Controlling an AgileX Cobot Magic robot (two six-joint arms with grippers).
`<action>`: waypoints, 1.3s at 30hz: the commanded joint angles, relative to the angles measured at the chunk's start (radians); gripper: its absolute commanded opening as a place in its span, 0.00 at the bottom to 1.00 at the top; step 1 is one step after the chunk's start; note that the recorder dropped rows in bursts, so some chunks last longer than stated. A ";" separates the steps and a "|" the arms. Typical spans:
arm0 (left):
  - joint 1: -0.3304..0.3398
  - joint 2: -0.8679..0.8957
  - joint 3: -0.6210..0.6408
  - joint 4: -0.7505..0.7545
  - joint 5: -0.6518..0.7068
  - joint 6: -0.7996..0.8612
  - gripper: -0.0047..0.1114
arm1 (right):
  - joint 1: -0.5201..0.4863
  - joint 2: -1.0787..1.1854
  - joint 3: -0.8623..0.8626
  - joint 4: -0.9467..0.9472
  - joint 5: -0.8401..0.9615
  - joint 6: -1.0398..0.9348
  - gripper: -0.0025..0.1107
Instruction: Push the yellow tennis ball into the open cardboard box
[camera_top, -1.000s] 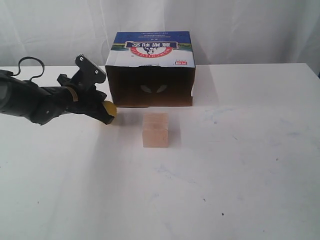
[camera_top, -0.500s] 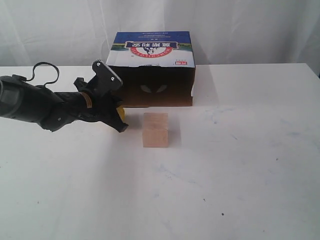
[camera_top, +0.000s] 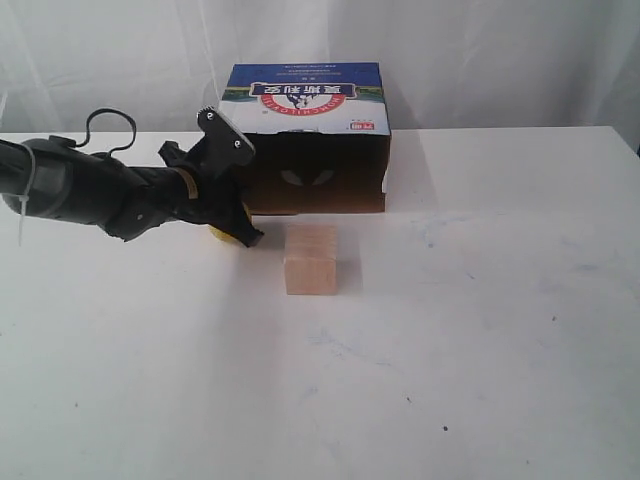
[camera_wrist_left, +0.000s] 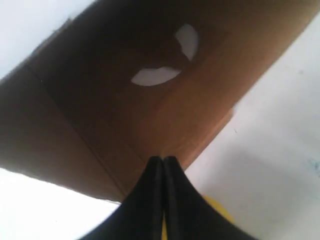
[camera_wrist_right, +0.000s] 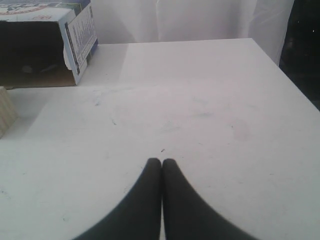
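Observation:
The yellow tennis ball (camera_top: 217, 236) shows only as a yellow sliver under my left gripper (camera_top: 250, 238), on the table just before the left end of the box's mouth. In the left wrist view the ball (camera_wrist_left: 218, 209) peeks out beside the shut fingers, and the left gripper (camera_wrist_left: 163, 160) points at the box's brown inner back wall. The open cardboard box (camera_top: 300, 95) lies with its dark opening facing the front and its blue, white and red print on top. My right gripper (camera_wrist_right: 161, 161) is shut over bare table, with nothing in it.
A pale wooden cube (camera_top: 311, 260) stands in front of the box, right of my left gripper; its corner (camera_wrist_right: 6, 107) shows in the right wrist view. The box (camera_wrist_right: 80, 30) is far from the right gripper. A white curtain hangs behind the table.
My left arm has swept to the right and slightly back, toward the box's mouth. The ball moved with it and is now mostly hidden under the gripper.

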 joint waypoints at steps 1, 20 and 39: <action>-0.034 -0.033 -0.007 0.020 0.046 -0.010 0.04 | 0.002 -0.005 0.001 -0.003 -0.009 0.006 0.02; -0.028 -0.249 0.215 0.056 0.204 0.018 0.04 | 0.002 -0.005 0.001 -0.003 -0.009 0.006 0.02; 0.103 -0.072 0.164 0.059 0.076 0.145 0.04 | 0.002 -0.005 0.001 -0.003 -0.009 0.006 0.02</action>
